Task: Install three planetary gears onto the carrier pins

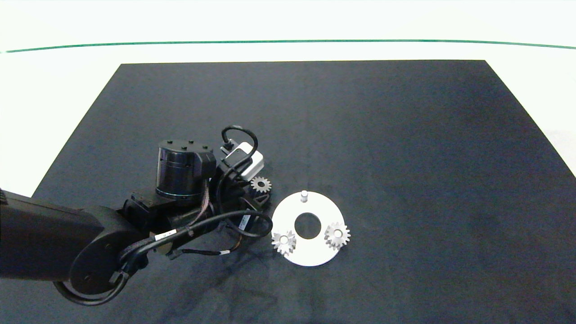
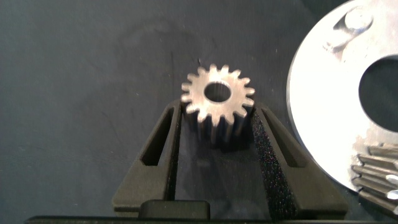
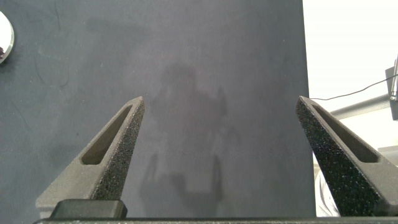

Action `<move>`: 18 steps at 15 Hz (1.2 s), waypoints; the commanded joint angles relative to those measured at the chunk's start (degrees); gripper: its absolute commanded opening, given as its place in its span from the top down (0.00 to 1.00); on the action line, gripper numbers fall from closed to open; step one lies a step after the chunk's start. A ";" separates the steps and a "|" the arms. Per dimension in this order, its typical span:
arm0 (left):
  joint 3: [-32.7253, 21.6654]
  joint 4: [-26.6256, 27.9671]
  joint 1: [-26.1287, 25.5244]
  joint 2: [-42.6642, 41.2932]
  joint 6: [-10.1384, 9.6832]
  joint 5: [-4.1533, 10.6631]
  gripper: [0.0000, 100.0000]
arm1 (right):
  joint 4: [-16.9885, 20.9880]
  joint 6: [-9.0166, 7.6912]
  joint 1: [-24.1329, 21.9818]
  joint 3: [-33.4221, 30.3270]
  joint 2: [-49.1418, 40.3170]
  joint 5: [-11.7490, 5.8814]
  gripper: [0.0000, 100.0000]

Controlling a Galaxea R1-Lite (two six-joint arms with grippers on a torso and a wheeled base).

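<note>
Clamped between the left gripper's (image 2: pixel 217 134) fingers, the third planetary gear (image 2: pixel 218 101) sat on the mat just beside the white disc (image 1: pixel 310 256), apparently gripped for its one bare carrier pin (image 1: pixel 304 195); the right gripper (image 3: pixel 219 155) hung open, idle.

The left arm (image 1: pixel 67 243) is matte black, built of rounded housings, with a squat black cylindrical joint (image 1: pixel 182 168) whose flat cap carries small screws. A white and grey wrist camera box (image 1: pixel 245 159) sits beside it, fed by a looping black cable (image 1: pixel 238 132). More black cables, with white labels, run along the arm. Both claws have tapered dark grey fingers (image 3: pixel 115 155) with slotted sides and grainy pads.
</note>
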 commanded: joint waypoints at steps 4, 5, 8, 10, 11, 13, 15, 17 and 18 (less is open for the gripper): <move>0.53 -0.37 -0.37 -0.90 0.07 0.07 0.99 | 0.15 -0.07 0.09 -0.04 0.08 -0.16 0.00; 0.61 -0.37 -0.46 -0.90 0.07 0.07 0.99 | 0.15 -0.07 0.01 -0.13 0.08 -0.16 0.00; 0.44 -0.28 -0.63 -0.99 0.16 0.07 0.99 | 0.15 -0.07 0.01 -0.13 0.08 -0.16 0.00; 1.49 -0.37 -0.63 -0.90 0.07 0.07 0.99 | 0.15 -0.07 0.09 -0.13 -0.09 -0.16 0.00; 1.76 -0.37 -0.63 -0.90 -0.02 0.07 0.99 | 0.15 -0.07 0.01 -0.13 -0.01 -0.16 0.00; 1.58 -0.37 -0.63 -0.99 -0.02 0.07 0.99 | 0.15 -0.07 0.01 -0.13 0.08 -0.16 0.00; 1.14 -0.28 -0.55 -1.25 0.07 0.33 0.00 | 0.15 -0.07 0.01 -0.13 0.08 -0.16 0.00; 1.41 -0.28 -0.55 -1.60 0.16 0.33 0.00 | 0.15 -0.07 0.01 -0.13 0.26 -0.16 0.00; 1.49 -0.28 -0.55 -1.69 0.16 0.24 0.00 | 0.06 -0.07 0.01 -0.13 0.26 -0.16 0.00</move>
